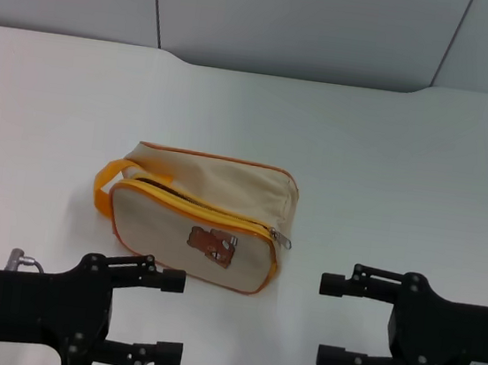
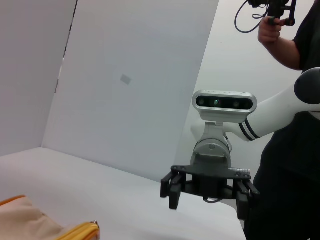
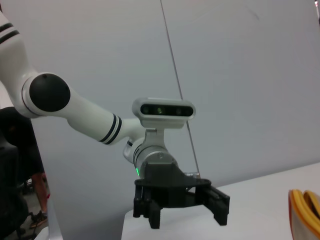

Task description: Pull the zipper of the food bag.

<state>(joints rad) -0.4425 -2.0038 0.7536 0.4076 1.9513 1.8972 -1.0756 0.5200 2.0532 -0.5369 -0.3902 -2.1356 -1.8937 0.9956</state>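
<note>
Boxy beige canvas food bag lies mid-bench, silver zipper at its right end, contents hidden. Left tool and right tool wait at the near edge, jaws spread, holding nothing.

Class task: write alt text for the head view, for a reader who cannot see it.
A beige food bag with orange-yellow trim lies on a white table, its silver zipper pull at the right end. Both black grippers are open in front of it, touching nothing: left gripper, right gripper.
</note>
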